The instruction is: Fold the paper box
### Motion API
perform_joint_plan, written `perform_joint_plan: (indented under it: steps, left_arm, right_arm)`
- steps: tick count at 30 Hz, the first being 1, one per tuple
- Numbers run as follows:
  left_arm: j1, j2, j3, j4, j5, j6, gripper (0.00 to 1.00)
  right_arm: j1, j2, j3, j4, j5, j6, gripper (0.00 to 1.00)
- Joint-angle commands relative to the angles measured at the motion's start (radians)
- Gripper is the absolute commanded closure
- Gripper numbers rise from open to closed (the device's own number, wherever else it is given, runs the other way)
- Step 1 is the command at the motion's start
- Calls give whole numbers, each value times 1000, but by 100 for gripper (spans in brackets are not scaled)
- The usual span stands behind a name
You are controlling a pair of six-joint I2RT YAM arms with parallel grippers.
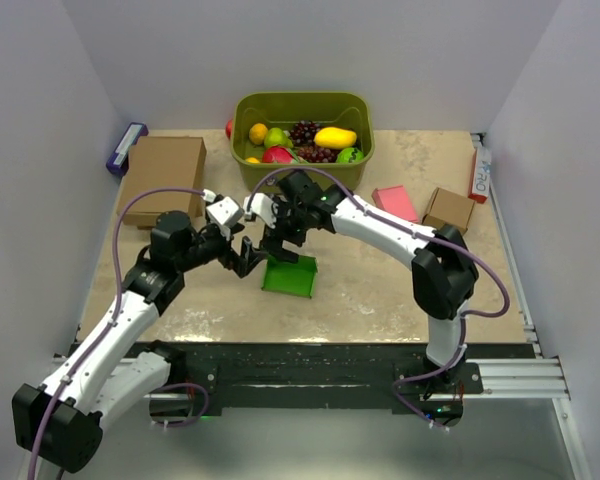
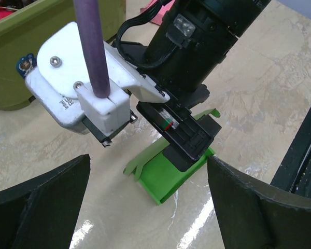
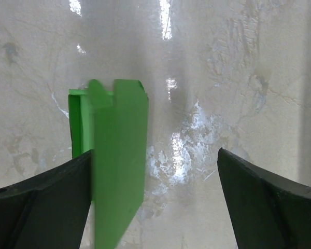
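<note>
Both end effectors stood wide: the right end effector [image 3: 154, 155] over the paper box [image 3: 119, 150] near the middle of the tabletop [image 1: 380, 290], the left end effector [image 2: 147, 161] beside it. We judged slow pressing along creases best.

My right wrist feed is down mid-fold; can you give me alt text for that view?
A bright green paper box, partly folded with a tabbed flap, sits on the glossy beige marbled table, hard by one dark finger of the right gripper. The jaws stand wide open and hold nothing; contact with the paper cannot be told.
</note>
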Motion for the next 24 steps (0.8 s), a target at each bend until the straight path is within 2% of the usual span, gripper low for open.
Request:
perform_joint_plan:
  steps: [1, 5, 8, 9, 10, 12, 15, 17, 20, 24]
  left_arm:
    - [0, 11, -3, 19, 5, 12, 2]
    - [0, 15, -9, 22, -18, 6, 2]
    - [-2, 35, -12, 12, -102, 7, 3]
    - [-2, 42, -15, 6, -130, 7, 3]
    - [-2, 57, -16, 6, -152, 4, 4]
    - [-3, 75, -24, 15, -184, -2, 5]
    - [-28, 115, -30, 30, -181, 4, 6]
    - [-49, 147, -29, 27, -237, 10, 6]
    - [-52, 193, -29, 38, -250, 13, 6]
    - [-54, 262, -13, 44, -259, 13, 5]
  right_arm:
    - [-20, -106, -12, 141, 28, 99, 1]
    - [-35, -248, -110, 315, 104, 228, 1]
    - [-63, -426, -288, 542, 102, 409, 1]
    - [-70, -530, -411, 690, 107, 534, 1]
    - [-81, -572, -466, 745, 113, 602, 1]
    - [-81, -639, -540, 756, 166, 702, 4]
    - [-78, -721, -607, 695, 225, 763, 18]
    - [-78, -794, -679, 710, 246, 803, 21]
    - [-60, -891, -828, 756, 259, 869, 24]
    - [20, -951, -968, 771, 372, 941, 25]
